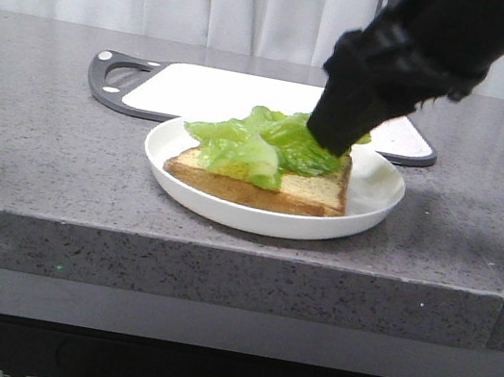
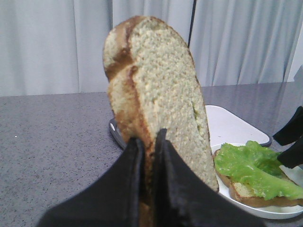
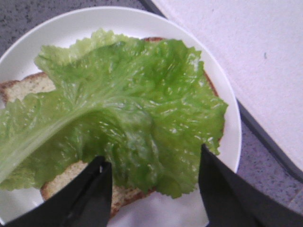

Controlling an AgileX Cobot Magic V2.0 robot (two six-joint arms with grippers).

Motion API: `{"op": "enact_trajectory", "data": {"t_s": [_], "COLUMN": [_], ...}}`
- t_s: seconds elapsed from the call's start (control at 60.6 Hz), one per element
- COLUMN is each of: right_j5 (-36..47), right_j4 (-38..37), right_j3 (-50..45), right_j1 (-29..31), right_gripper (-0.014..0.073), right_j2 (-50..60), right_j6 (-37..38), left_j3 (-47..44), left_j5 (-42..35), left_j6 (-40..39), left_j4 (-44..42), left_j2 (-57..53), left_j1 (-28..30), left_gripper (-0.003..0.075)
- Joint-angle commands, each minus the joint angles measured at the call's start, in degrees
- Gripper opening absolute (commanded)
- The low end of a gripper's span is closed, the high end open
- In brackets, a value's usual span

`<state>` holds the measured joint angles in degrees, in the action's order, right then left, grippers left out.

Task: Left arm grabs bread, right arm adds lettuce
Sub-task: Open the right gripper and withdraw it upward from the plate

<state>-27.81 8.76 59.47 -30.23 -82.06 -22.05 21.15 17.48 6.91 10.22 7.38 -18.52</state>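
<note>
- The left gripper (image 2: pixel 147 142) is clamped on a bread slice (image 2: pixel 158 99), held upright above the worktop (image 2: pixel 52 137).
- The right gripper (image 3: pixel 154 184) is spread wide just over the lettuce (image 3: pixel 123 109).
- The lettuce lies on a second slice (image 1: pixel 305 193) in the plate (image 1: pixel 374 186), mid-worktop near the front edge.
- A cutting board (image 1: pixel 210 91) sits behind, toward the back edge.

The right arm (image 1: pixel 422 53), entering from the upper right of the front view, is matte black and bulky, with a boxy, stepped wrist. Its 2 fingers (image 3: pixel 92 196) are flat black wedges. The left gripper (image 2: pixel 147 189) has 2 long, dull black fingers tapering to points.
</note>
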Motion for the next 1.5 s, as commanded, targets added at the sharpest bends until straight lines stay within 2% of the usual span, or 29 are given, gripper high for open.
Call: {"op": "enact_trajectory", "data": {"t_s": [0.0,0.214,0.264,0.495,0.627,0.775,0.973,1.072,1.319,1.484], "right_j5": [2.3,0.5,0.1,-1.6,-1.6,-1.1,-1.4,1.0,14.4,19.0], "right_j4": [-0.4,-0.4,-0.4,-0.4,-0.4,-0.4,-0.4,-0.4,-0.4,-0.4], "right_j3": [1.5,1.5,1.5,1.5,1.5,1.5,1.1,-1.1,-15.5,-25.1], "right_j1": [0.3,0.3,0.3,0.3,0.3,3.2,12.3,14.9,16.0,16.0], "right_gripper": [0.0447,0.0441,0.0412,0.0059,-0.0066,-0.0058,-0.0058,-0.0058,-0.0058,-0.0058], "right_j2": [4.5,8.7,9.3,10.4,10.4,10.9,14.9,18.9,33.1,43.1], "right_j6": [-0.5,-0.5,-0.5,-0.5,-0.4,4.6,8.2,9.5,9.7,9.7], "left_j3": [1.7,1.7,1.7,1.7,1.7,1.7,1.7,1.7,1.7,1.7], "left_j5": [-5.4,-5.4,-5.4,-5.4,-5.4,-5.4,-5.4,-5.4,-5.4,-5.4], "left_j6": [-0.1,-0.1,-0.1,-0.1,-0.1,-0.1,-0.1,-0.1,-0.1,-0.1], "left_j4": [0.4,0.4,0.4,0.4,0.4,0.4,0.4,0.4,0.4,0.4], "left_j2": [0.5,0.5,0.5,0.5,0.5,0.5,0.5,0.5,0.5,0.5], "left_j1": [0.0,0.0,0.0,0.0,0.0,0.0,0.0,0.0,0.0,0.0], "left_gripper": [-0.0019,-0.0019,-0.0019,-0.0019,-0.0019,-0.0019,-0.0019,-0.0019,-0.0019,-0.0019]}}
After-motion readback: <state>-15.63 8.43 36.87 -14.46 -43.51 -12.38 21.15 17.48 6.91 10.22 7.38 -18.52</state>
